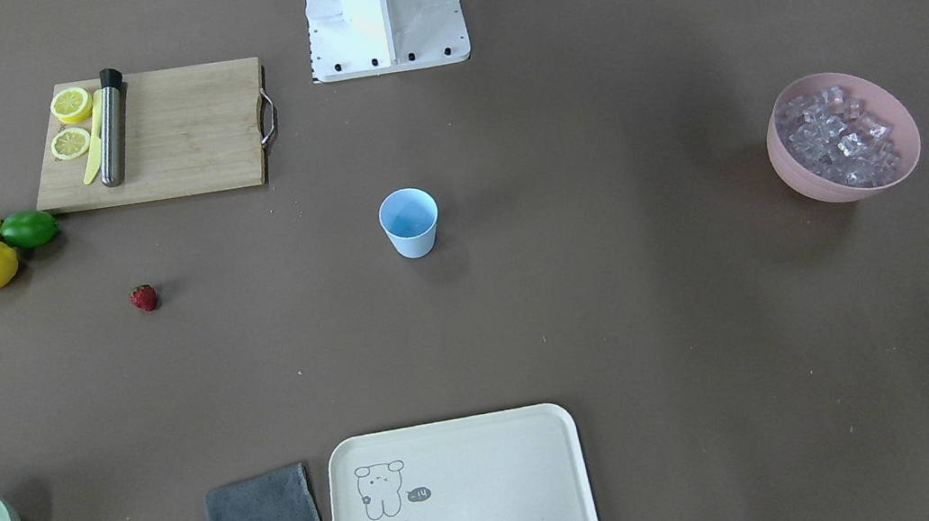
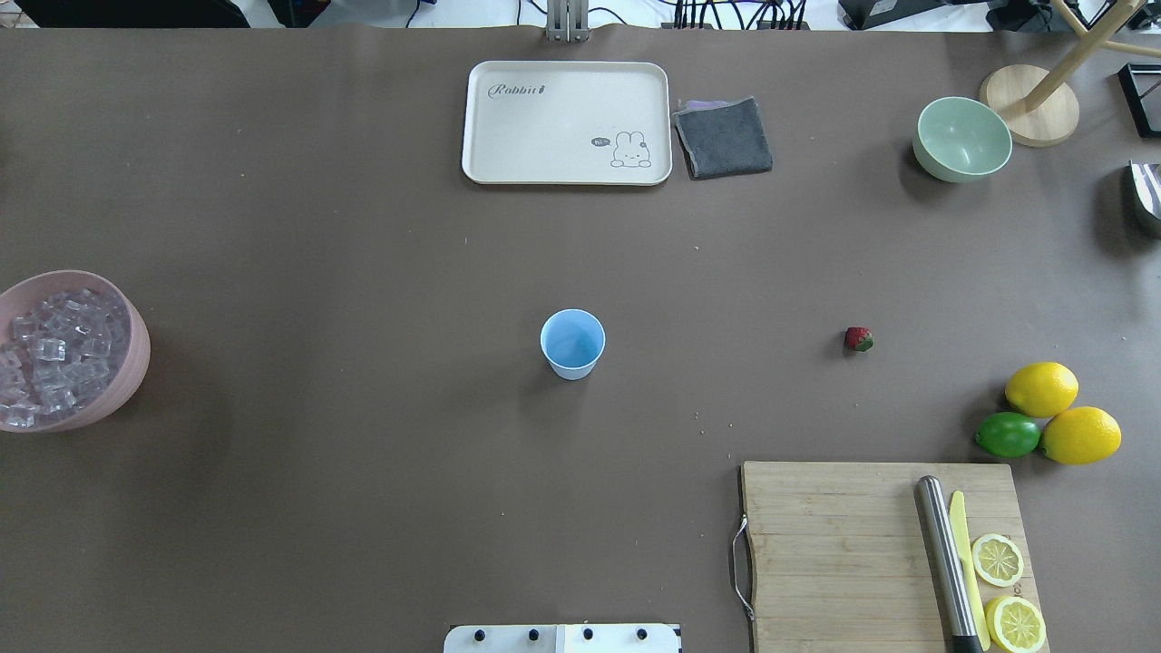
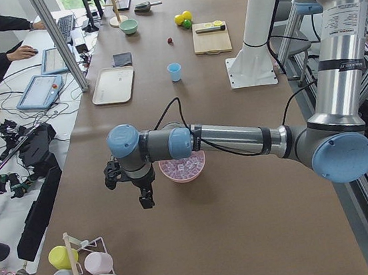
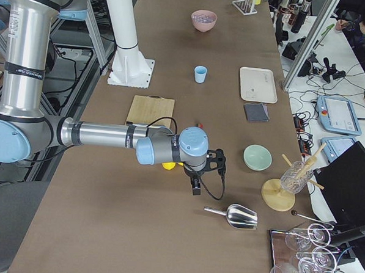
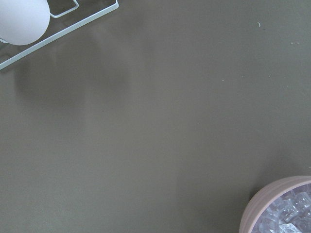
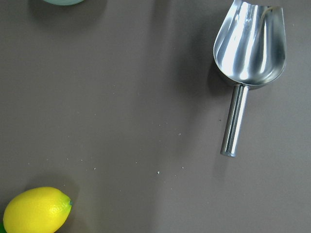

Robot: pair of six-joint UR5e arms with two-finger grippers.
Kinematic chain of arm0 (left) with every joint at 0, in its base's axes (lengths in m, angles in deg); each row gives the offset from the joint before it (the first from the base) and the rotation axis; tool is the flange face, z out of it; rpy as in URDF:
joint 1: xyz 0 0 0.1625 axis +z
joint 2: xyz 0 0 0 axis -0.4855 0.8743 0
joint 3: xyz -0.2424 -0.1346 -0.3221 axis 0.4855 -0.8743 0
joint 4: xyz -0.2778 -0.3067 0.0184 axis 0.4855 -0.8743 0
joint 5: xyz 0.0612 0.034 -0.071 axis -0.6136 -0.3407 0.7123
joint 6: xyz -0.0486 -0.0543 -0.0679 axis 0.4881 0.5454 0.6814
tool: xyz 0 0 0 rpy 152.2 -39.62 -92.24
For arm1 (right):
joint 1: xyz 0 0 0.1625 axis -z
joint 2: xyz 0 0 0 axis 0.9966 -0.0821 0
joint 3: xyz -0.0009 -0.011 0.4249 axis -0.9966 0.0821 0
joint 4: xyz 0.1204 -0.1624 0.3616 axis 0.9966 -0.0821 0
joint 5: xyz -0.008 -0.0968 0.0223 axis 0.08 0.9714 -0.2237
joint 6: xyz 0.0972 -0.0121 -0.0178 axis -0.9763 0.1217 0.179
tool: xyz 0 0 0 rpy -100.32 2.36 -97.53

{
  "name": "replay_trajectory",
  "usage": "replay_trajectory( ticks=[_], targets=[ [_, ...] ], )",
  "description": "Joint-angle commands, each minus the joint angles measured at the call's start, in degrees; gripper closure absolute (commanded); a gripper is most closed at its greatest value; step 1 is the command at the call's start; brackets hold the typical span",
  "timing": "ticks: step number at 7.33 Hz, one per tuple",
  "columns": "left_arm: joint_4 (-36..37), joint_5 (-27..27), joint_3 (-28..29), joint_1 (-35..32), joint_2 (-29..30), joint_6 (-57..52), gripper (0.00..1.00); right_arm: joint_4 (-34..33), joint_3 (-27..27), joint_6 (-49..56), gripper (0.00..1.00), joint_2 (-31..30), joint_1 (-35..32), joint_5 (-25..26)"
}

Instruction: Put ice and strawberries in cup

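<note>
The light-blue cup (image 2: 572, 343) stands upright near the table's middle, and nothing shows inside it. A small red strawberry (image 2: 858, 339) lies on the table to its right. The ice (image 2: 54, 349) fills a pink bowl (image 2: 136, 345) at the left edge. My left gripper (image 3: 146, 199) hangs just beside that bowl, toward the table's left end; it shows only in the exterior left view, so I cannot tell whether it is open or closed. My right gripper (image 4: 196, 186) hovers near the lemons at the right end; it shows only in the exterior right view, so I cannot tell whether it is open or closed either.
A cutting board (image 2: 843, 544) holds a metal rod, a yellow knife and lemon halves. Two lemons (image 2: 1041, 388) and a lime (image 2: 1008, 434) lie nearby. A cream tray (image 2: 567, 122), grey cloth (image 2: 723, 136) and green bowl (image 2: 962, 138) sit at the far edge. A metal scoop (image 6: 248, 53) lies by the right gripper.
</note>
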Motion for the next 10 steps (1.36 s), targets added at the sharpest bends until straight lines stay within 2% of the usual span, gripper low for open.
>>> replay_trajectory(
  ticks=[1,5,7,10],
  targets=[
    [0.00,-0.01,0.11,-0.03,0.02,0.00,0.02,0.00,0.33,-0.73,0.00,0.79,0.09,-0.11],
    [0.00,-0.10,0.46,1.10,0.19,0.00,0.02,0.00,-0.63,-0.65,0.00,0.88,0.97,1.03],
    [0.00,-0.10,0.46,1.29,0.28,0.00,0.02,0.00,-0.37,-0.65,0.00,0.71,1.85,3.39],
    [0.00,-0.01,0.46,1.38,0.28,0.00,0.02,-0.62,-0.19,-0.73,0.00,0.45,1.85,3.58]
  ],
)
